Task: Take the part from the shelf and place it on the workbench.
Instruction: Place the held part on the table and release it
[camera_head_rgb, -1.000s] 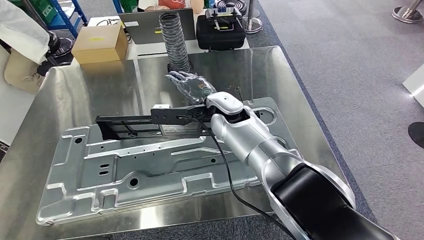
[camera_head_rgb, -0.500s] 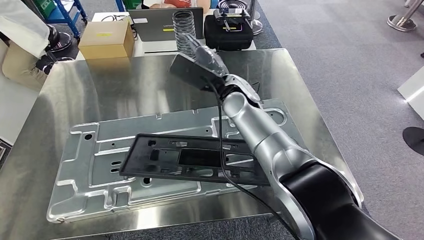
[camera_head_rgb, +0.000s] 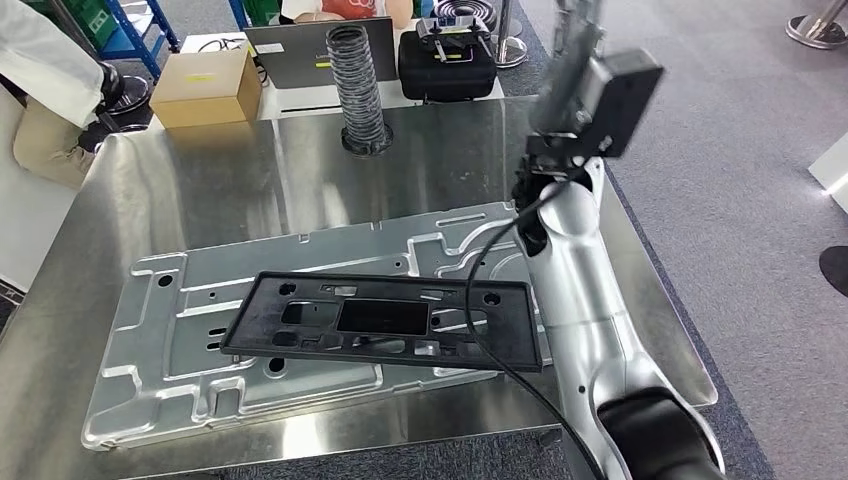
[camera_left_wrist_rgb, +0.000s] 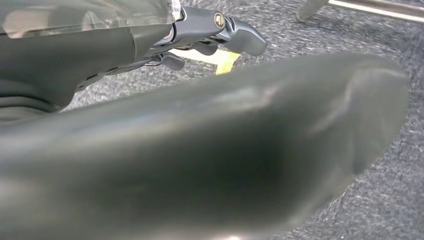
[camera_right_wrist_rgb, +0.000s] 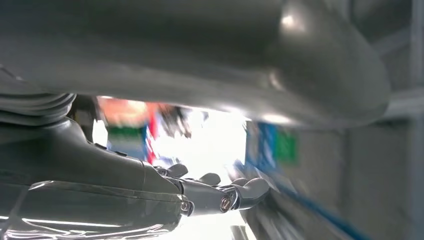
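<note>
head view: black part (camera_head_rgb: 385, 322) flat on metal plate (camera_head_rgb: 200, 350); right wrist view: right hand (camera_right_wrist_rgb: 200, 192) empty.

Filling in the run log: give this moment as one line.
part: black frame resting on metal panel | right hand: empty | left hand: empty

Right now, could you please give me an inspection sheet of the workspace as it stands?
Surface: steel workbench, shiny, bearing a large stamped metal panel.
Job's things: black plastic part lies flat on the panel, with no hand on it.
Clutter: coiled hose stands upright at the far edge.
Hands: right hand is raised high above the bench's right side, blurred, holding nothing; left hand hangs over carpet, holding nothing.
Cables: black cable runs along the right arm, crossing the part.
Surroundings: cardboard box, laptop, black case, a person at left.
</note>
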